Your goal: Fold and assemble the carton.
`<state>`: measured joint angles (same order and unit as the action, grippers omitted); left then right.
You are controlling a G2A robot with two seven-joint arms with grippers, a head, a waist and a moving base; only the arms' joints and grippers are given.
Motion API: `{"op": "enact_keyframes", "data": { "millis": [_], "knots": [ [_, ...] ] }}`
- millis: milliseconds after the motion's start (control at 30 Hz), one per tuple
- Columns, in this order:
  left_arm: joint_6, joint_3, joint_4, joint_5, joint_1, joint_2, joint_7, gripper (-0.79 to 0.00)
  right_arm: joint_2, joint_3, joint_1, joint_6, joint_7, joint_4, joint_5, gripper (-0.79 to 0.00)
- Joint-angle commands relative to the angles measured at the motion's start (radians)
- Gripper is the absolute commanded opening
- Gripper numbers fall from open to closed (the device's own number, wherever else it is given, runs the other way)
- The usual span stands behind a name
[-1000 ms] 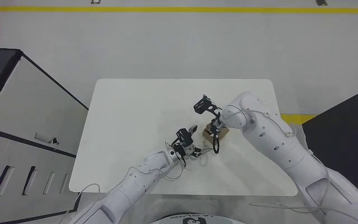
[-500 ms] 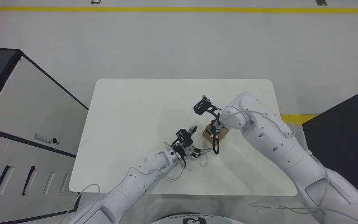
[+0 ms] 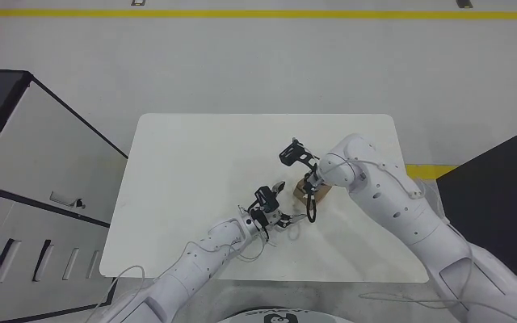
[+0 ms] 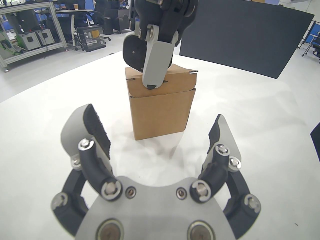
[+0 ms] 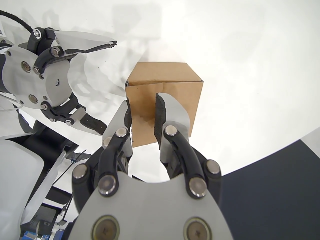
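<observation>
A small brown carton [image 3: 317, 194] stands upright on the white table [image 3: 202, 178], right of its middle. My right gripper [image 3: 306, 188] comes down on it from above. In the right wrist view the right gripper [image 5: 143, 103] is partly open at the carton [image 5: 172, 88], astride its top front edge. One finger is outside the front face and the other rests on the lid. In the left wrist view a grey fingertip [image 4: 152, 81] presses the tucked flap of the carton [image 4: 162, 111]. My left gripper [image 4: 157, 122] is open, low over the table just short of the carton, nothing between its fingers.
A grey cabinet [image 3: 40, 161] stands off the table's left side and a dark panel [image 3: 485, 186] off its right. The table's left half and far side are bare white surface.
</observation>
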<state>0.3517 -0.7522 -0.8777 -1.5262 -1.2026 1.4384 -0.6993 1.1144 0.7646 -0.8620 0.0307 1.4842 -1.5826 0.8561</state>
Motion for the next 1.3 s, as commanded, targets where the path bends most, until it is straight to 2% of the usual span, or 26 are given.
{"op": "enact_keyframes", "data": {
  "millis": [0,900,1267],
  "knots": [
    [0.000,0.000,0.000,0.000,0.000,0.000,0.000,0.000,0.000,0.001,-0.001,0.002,0.002,-0.002,0.005,-0.637],
    [-0.002,0.002,0.002,0.005,0.000,0.000,0.001,0.000,0.004,0.018,-0.015,0.012,0.002,-0.013,0.018,-0.696],
    [-0.003,0.004,0.004,0.005,0.001,0.001,-0.004,0.000,0.008,0.015,-0.015,0.018,0.007,-0.011,0.027,-0.600]
  ]
}}
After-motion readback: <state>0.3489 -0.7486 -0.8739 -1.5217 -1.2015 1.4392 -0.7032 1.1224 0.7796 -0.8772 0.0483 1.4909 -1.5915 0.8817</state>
